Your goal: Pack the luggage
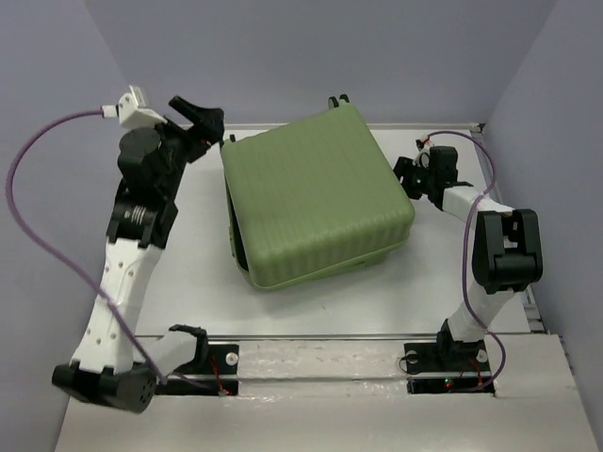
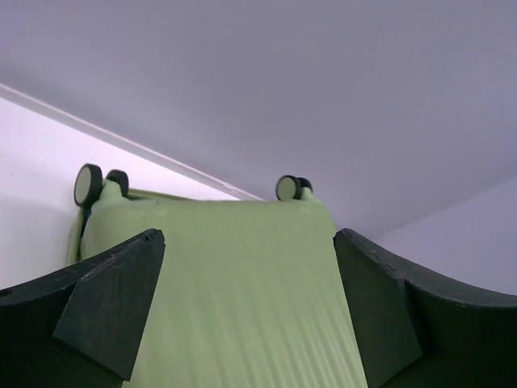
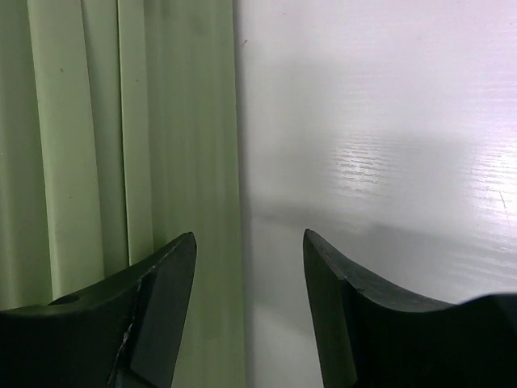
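left claw (image 2: 249, 236): open wide, holding nothing. its fingers (image 2: 113, 299) frame the ribbed shell from the far-left corner and stand apart from it.
right claw (image 3: 249, 236): parted, also empty. it hangs low just beside the right flank, one finger in line with the green shell, the other over bare table (image 3: 388, 121).
luggage (image 1: 316, 193): lies flat mid-table, shell up, turned askew. its caster wheels (image 2: 89, 184) are at the far end.
seam (image 1: 237, 247): the top view shows a dark gap along the left edge. judge the lid lowered but not latched. the contents are hidden.
reason for stance: with one claw on each side, you can steady the big shell with one while the other presses. pushed from one side only, it would likely slide.
next move: expect to close the gap. keep your fingers clear of the wheels.
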`<state>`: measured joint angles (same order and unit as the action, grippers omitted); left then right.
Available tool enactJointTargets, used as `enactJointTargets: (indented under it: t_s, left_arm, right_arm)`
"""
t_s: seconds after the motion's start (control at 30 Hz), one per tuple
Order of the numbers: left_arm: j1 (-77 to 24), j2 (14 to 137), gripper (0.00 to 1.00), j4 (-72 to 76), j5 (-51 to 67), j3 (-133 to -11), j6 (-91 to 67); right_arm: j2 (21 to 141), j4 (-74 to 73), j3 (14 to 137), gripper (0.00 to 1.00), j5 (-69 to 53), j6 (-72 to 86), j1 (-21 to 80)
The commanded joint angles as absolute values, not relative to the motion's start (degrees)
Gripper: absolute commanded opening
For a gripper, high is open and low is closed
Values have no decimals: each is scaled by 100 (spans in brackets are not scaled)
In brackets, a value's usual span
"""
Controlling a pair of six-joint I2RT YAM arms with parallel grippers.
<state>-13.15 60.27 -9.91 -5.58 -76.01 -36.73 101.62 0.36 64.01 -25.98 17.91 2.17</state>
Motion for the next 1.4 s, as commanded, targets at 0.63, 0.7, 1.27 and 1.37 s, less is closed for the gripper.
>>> enactJointTargets:
  t_s: [0.63,0.7,1.27,1.37]
  left_arm:
    - [589,11970,99,-476,3663,-10407,-4314]
    - [580,12128,99,-169,3779,-10258,-4561]
    - [422,11927,76,2505,4052,-8991,-6538]
    - [431,11542,48,2750,3929,-8991,-6653]
  right_arm:
    - [9905,457,6143,88,-3322,1767,281]
    - [9905,457,6152,88,-3331,1784,281]
    - [10099,510,6223,90,-3542,1863,281]
    - [10099,536,6214,90,-3568,1889,281]
